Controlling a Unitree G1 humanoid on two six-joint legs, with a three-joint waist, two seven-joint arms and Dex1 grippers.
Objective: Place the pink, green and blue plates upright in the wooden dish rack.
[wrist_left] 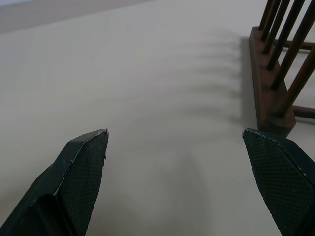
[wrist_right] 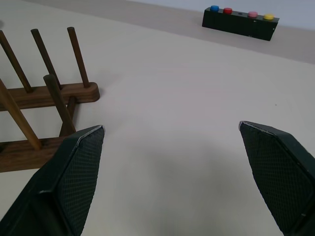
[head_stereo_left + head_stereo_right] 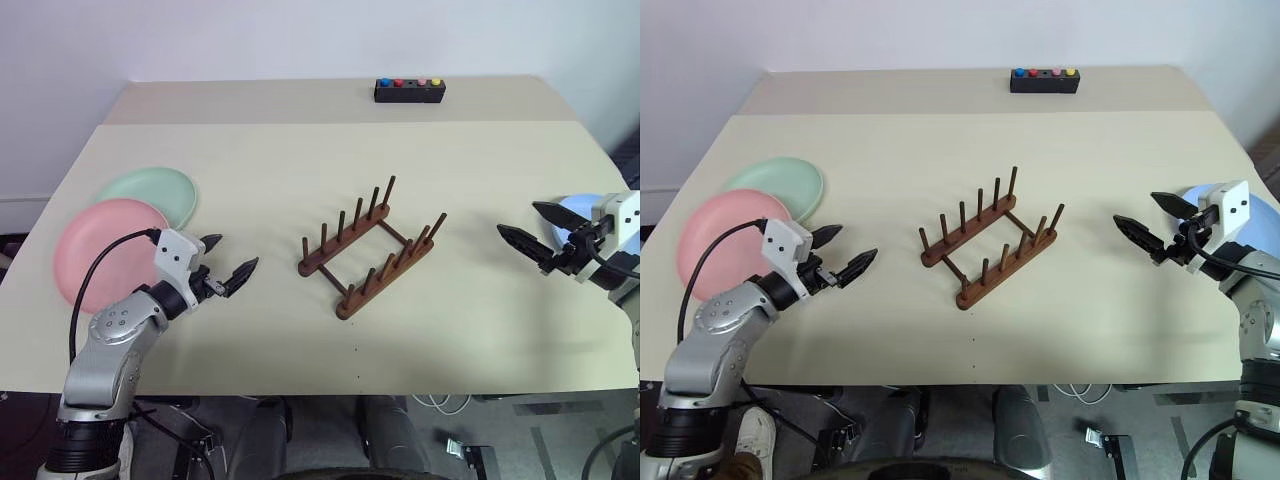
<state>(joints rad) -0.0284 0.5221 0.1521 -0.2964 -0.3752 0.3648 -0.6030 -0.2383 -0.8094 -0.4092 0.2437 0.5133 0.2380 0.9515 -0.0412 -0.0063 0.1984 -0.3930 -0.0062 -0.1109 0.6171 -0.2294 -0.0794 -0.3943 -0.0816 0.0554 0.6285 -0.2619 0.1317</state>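
Left eye view: nearest the camera, the left gripper and right gripper were held with fingers spread wide and nothing between them, either side of the empty wooden dish rack at mid-table. The pink plate was overlapped onto the green plate at the left edge, the blue plate was partly hidden behind the right gripper, and a black button box was set farthest back

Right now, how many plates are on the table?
3. The pink plate lies flat at the table's left edge, the green plate just behind it, partly overlapped; the blue plate lies at the right edge, partly hidden behind the right gripper.
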